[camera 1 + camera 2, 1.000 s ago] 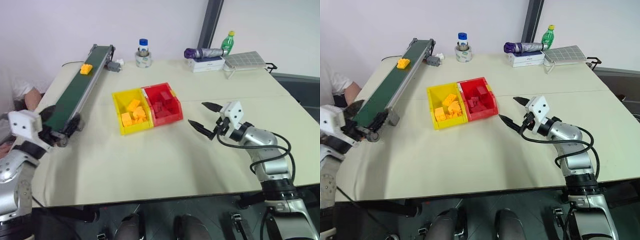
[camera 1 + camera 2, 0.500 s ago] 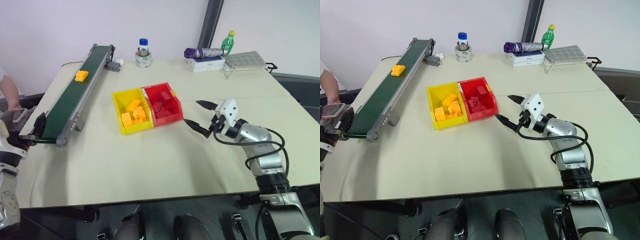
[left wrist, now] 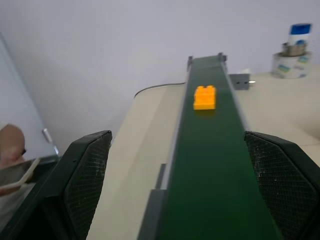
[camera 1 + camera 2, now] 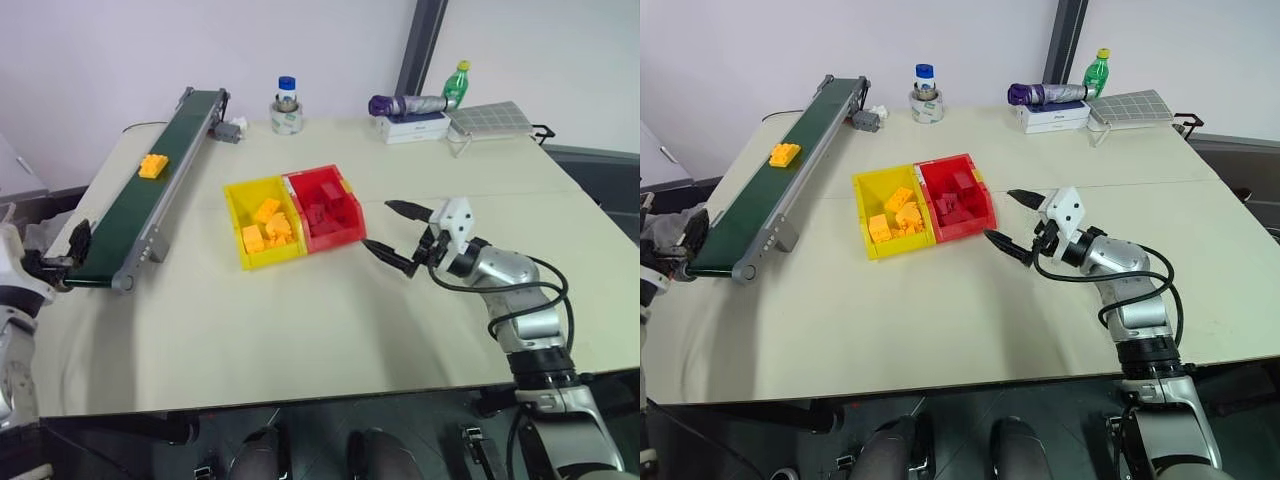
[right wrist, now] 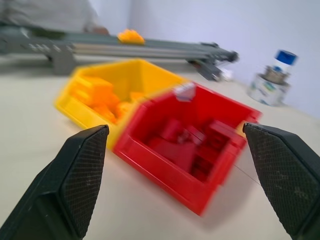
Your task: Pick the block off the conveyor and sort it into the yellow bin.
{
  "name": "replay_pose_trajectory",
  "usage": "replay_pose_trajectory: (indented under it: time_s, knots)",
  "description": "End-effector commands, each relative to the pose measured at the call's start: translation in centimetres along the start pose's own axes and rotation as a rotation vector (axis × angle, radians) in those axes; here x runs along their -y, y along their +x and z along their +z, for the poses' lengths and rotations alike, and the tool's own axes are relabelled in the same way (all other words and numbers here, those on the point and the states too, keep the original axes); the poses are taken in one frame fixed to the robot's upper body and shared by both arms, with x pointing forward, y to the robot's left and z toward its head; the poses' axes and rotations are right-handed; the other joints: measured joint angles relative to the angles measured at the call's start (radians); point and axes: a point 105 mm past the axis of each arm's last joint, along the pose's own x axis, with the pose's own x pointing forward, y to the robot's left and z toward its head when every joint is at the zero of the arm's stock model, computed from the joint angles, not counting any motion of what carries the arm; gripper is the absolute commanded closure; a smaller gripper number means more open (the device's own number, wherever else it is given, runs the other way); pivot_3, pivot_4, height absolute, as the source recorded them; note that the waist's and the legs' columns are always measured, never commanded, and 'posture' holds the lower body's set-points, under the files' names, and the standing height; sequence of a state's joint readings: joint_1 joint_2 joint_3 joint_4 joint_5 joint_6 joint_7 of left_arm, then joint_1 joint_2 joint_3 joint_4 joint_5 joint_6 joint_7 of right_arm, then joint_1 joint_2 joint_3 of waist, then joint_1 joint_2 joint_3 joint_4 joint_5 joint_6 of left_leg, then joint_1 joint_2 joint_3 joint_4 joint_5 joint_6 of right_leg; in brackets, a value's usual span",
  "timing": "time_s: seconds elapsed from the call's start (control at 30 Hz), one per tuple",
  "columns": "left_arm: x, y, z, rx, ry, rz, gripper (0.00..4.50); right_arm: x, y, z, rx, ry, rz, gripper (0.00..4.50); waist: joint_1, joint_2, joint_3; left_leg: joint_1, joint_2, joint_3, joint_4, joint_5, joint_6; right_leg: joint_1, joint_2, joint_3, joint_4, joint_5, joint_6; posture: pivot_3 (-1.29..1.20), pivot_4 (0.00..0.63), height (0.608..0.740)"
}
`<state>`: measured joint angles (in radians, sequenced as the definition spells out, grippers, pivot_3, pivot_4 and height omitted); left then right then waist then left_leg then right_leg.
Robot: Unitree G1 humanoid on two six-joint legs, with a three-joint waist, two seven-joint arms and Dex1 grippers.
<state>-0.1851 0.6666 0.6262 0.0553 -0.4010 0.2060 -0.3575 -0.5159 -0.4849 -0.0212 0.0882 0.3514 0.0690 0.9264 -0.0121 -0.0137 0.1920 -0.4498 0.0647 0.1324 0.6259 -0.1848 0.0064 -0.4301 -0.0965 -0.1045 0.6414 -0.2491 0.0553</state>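
We hold the left end effector (image 3: 175,200) released at the near end of the conveyor (image 4: 150,195), jaws straddling the belt to receive the block (image 4: 153,165) riding at its 12 o'clock, while the right end effector (image 4: 390,231), also released, waits beside the red bin (image 4: 238,203).

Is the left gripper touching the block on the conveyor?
Apart. In the left wrist view the block lies far up the conveyor, beyond the open left gripper.
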Motion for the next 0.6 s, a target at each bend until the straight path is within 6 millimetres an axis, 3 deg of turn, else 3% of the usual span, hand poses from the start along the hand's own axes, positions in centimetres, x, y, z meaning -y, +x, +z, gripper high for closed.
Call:
replay_pose_trajectory:
  time_s: [0.03,0.2,0.6]
  knots:
    - [0.1,2.2,1.0,-0.026,0.027,-0.014,0.04,-1.6,0.6,2.0,0.055,0.017,0.102,0.0,0.003,0.0,0.0,0.0,0.0,0.0,0.0,0.0,0.0,0.0,0.0,0.0,0.0,0.0,0.0,0.0,0.15,0.74]
    - [1.0,5.5,0.7,-0.127,0.044,-0.079,0.04,-2.8,1.2,3.2,0.07,0.031,0.165,0.0,0.001,0.0,0.0,-0.001,0.0,0.001,0.001,0.0,0.0,0.0,-0.001,-0.002,-0.001,0.001,0.0,0.0,0.15,0.74]
    - [2.6,9.6,0.2,-0.258,0.009,-0.164,0.04,-2.4,1.2,3.4,0.058,0.005,0.14,0.0,0.0,-0.001,0.0,-0.007,0.001,0.002,0.005,0.001,0.003,-0.004,0.003,-0.005,0.004,0.003,0.004,0.0,0.15,0.74]
